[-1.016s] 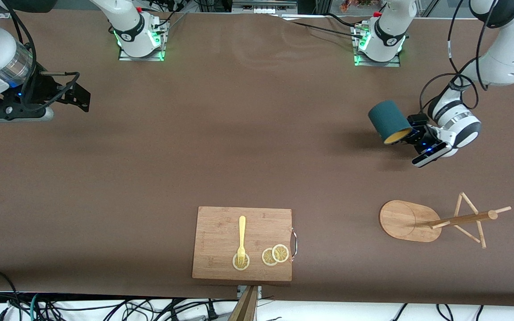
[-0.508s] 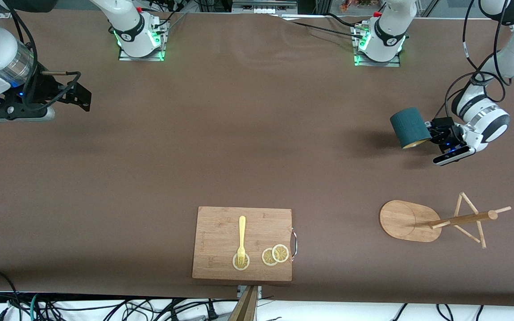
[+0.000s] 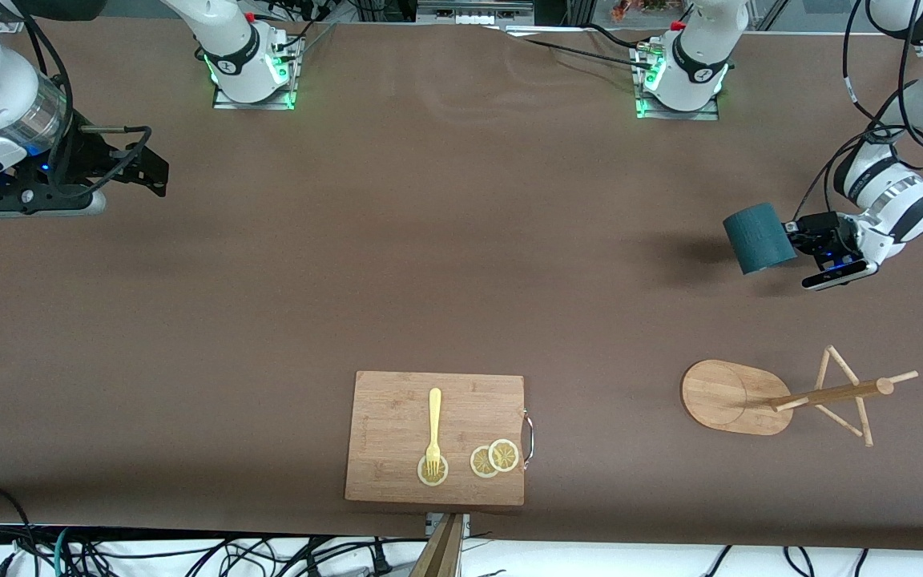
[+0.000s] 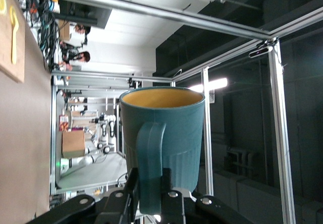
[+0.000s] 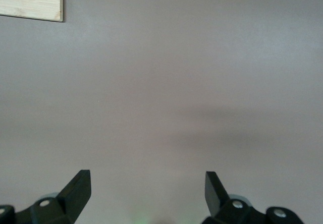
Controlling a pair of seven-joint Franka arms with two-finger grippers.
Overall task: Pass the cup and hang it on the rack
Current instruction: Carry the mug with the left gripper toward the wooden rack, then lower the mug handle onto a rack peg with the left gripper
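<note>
**One Teal Mug Held Aloft at the Left Arm's End**

The left gripper (image 4: pixel 150 183) had its two fingers (image 4: pixel 132 183) clamped tight on the small side handle of the single dark teal ribbed mug with a yellow-tan inside (image 3: pixel 759 237). The mug was lifted clear of the brown surface (image 3: pixel 429 264), lying on its side in the air, with its shadow on the surface below, over the left arm's end of the table.

Nearer the front camera than that spot stood the one light wooden mug tree (image 3: pixel 798 394), with a flat oval base, a central post and thin angled pegs; no mug hung on it.

The right gripper (image 5: pixel 146 188) waited over bare surface at the right arm's end, its two fingers (image 5: pixel 78 188) spread wide and holding nothing.

Toward the middle of the table's near edge lay one rectangular bamboo cutting board (image 3: pixel 397 409) with a metal handle. On it were one pale yellow fork (image 3: pixel 434 425) and three round lemon slices (image 3: pixel 493 458), the fork's tines resting on one slice and the other two overlapping.
</note>
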